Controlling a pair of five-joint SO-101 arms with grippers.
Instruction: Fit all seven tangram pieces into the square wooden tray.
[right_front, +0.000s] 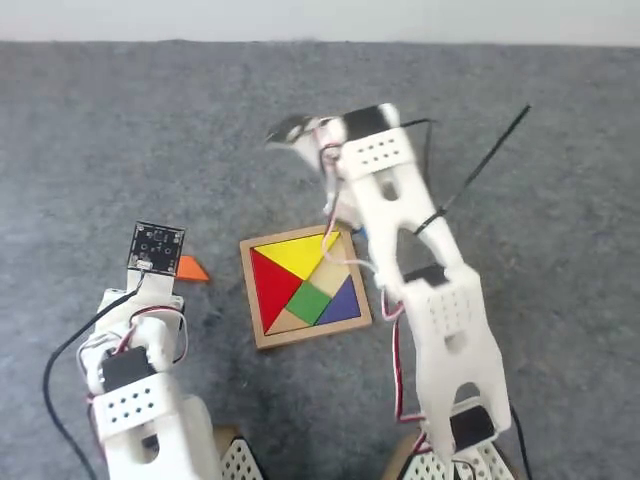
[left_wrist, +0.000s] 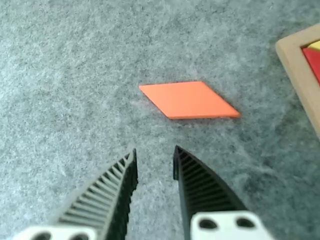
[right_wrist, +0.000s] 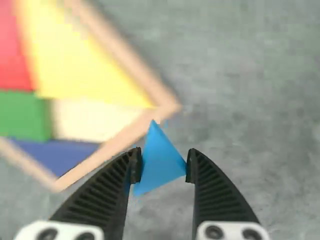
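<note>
Left hand (left_wrist: 155, 152): parted by a narrow gap with nothing between the fingers, poised over the counter (right_front: 520, 200) near the orange parallelogram (left_wrist: 189, 100) but not touching it.
Right hand (right_wrist: 164, 152): clamped on the blue triangle (right_wrist: 159, 162), one finger on each side. One point of the piece sticks out past the fingertips towards a corner of the wooden tray (right_wrist: 107, 145).
Orange parallelogram: lies flat on the grey counter, outside the tray and to the side where the left arm stands. In the high view it pokes out (right_front: 192, 268) from beside that arm's wrist camera.
Blue triangle: outside the tray, just beside its corner rim. Whether it touches the counter cannot be told.
Wooden tray: sits on the counter between the two arms, turned slightly askew (right_front: 249, 295). Its edge also shows in the left wrist view (left_wrist: 295, 65).
Pieces in the tray: the yellow triangle (right_front: 297, 254) along the far side, the red triangle (right_front: 270, 285) along the left side, the green square (right_front: 309, 302) near the middle and the violet-blue triangle (right_front: 342, 302) beside it.
Bare wood in the tray: one patch next to the yellow triangle, another at the near edge below the red one.
</note>
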